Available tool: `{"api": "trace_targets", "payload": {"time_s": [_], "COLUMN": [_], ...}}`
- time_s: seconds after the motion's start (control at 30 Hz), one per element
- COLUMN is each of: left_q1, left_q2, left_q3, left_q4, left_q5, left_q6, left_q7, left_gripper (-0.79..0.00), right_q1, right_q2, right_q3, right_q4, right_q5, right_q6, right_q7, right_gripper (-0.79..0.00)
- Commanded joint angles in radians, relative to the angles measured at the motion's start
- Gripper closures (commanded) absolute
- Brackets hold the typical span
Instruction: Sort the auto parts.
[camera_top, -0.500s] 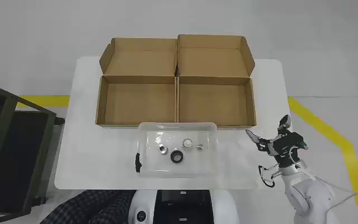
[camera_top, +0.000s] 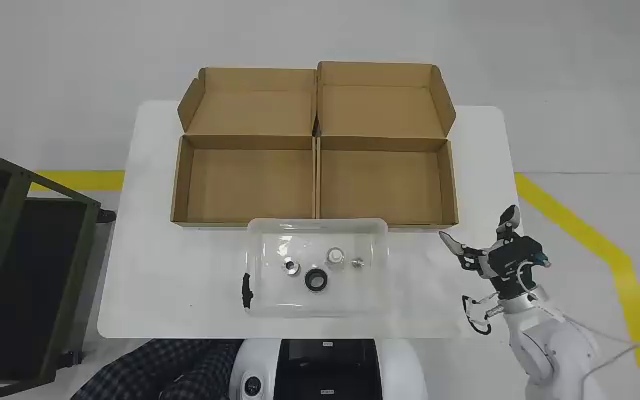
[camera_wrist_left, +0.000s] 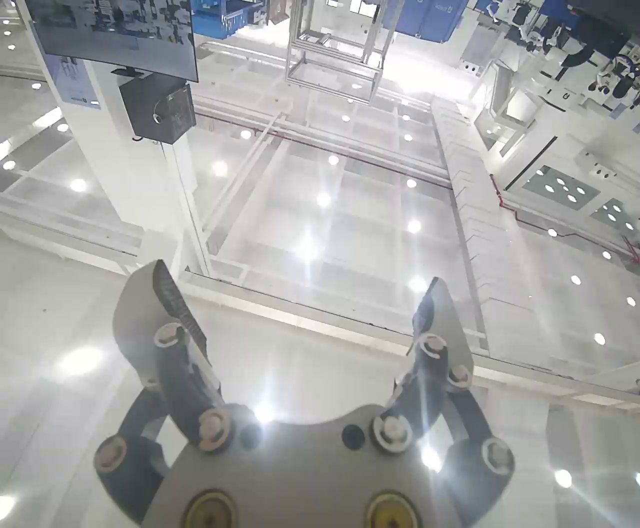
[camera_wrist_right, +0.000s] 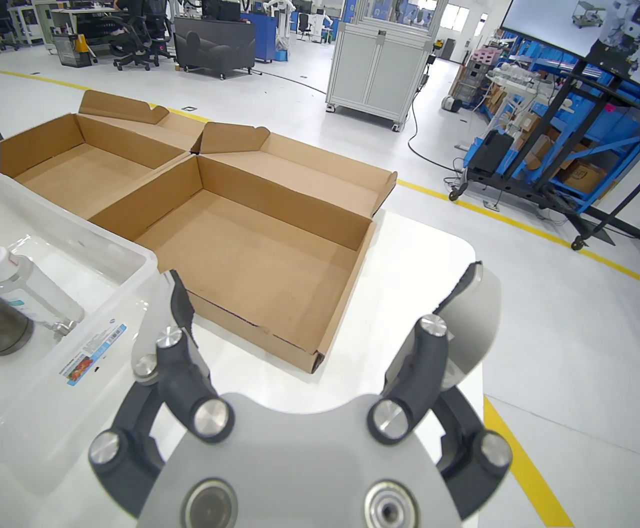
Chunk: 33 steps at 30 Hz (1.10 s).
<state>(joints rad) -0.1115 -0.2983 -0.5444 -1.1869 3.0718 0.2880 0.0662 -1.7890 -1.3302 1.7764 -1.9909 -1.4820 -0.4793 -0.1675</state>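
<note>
1. The right gripper (camera_top: 477, 224) is held over the right front part of the white table (camera_top: 150, 250), with its jaws spread wide and nothing between them; in its own wrist view the right gripper (camera_wrist_right: 325, 280) is aimed across the table towards the boxes.
2. The left gripper (camera_wrist_left: 296, 275) is likewise wide open and empty, and is pointed up at the ceiling (camera_wrist_left: 350, 200).
3. The auto parts are found loose on the floor of a clear plastic bin (camera_top: 316, 224) at the table's front middle: a black ring (camera_top: 317, 281) lying flat, a metal bushing (camera_top: 290, 266) just beside it, a white-capped part (camera_top: 337, 256) and a small metal piece (camera_top: 357, 263) nearest the right gripper.
4. The bin's long axis is set across the table, parallel to the front edge; its near corner (camera_wrist_right: 145, 260) is seen just beside the right gripper's finger.
5. Behind the bin, touching side by side, the left cardboard box (camera_top: 245, 185) and the right cardboard box (camera_top: 380, 185) are standing open, nothing yet placed in either.
6. The parts lie to the left of the right gripper and slightly nearer the robot. That arm is judged the better placed for the first pick, which would call for a sideways reach over the bin wall.
</note>
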Motion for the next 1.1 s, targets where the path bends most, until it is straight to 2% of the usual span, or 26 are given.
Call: {"api": "trace_targets", "payload": {"time_s": [0.0, 0.27, 0.5, 0.83, 1.07], "left_q1": [0.0, 0.0, 0.0, 0.0, 0.0], "left_q2": [0.0, 0.0, 0.0, 0.0, 0.0], "left_q3": [0.0, 0.0, 0.0, 0.0, 0.0], "left_q4": [0.0, 0.0, 0.0, 0.0, 0.0], "left_q5": [0.0, 0.0, 0.0, 0.0, 0.0], "left_q6": [0.0, 0.0, 0.0, 0.0, 0.0], "left_q7": [0.0, 0.0, 0.0, 0.0, 0.0], "left_gripper": [-0.784, -0.785, -0.785, -0.785, -0.785], "right_q1": [0.0, 0.008, 0.041, 0.094, 0.145], "right_q2": [0.0, 0.002, 0.015, 0.035, 0.041], "right_q3": [0.0, -0.022, -0.069, -0.177, -0.277], "right_q4": [0.0, 0.007, 0.013, -0.035, -0.028], "right_q5": [0.0, -0.001, 0.023, 0.022, 0.04], "right_q6": [0.0, -0.025, -0.179, -0.385, -0.429], "right_q7": [0.0, 0.032, 0.066, 0.187, 0.261], "right_gripper": [-0.785, -0.785, -0.785, -0.785, -0.785]}}
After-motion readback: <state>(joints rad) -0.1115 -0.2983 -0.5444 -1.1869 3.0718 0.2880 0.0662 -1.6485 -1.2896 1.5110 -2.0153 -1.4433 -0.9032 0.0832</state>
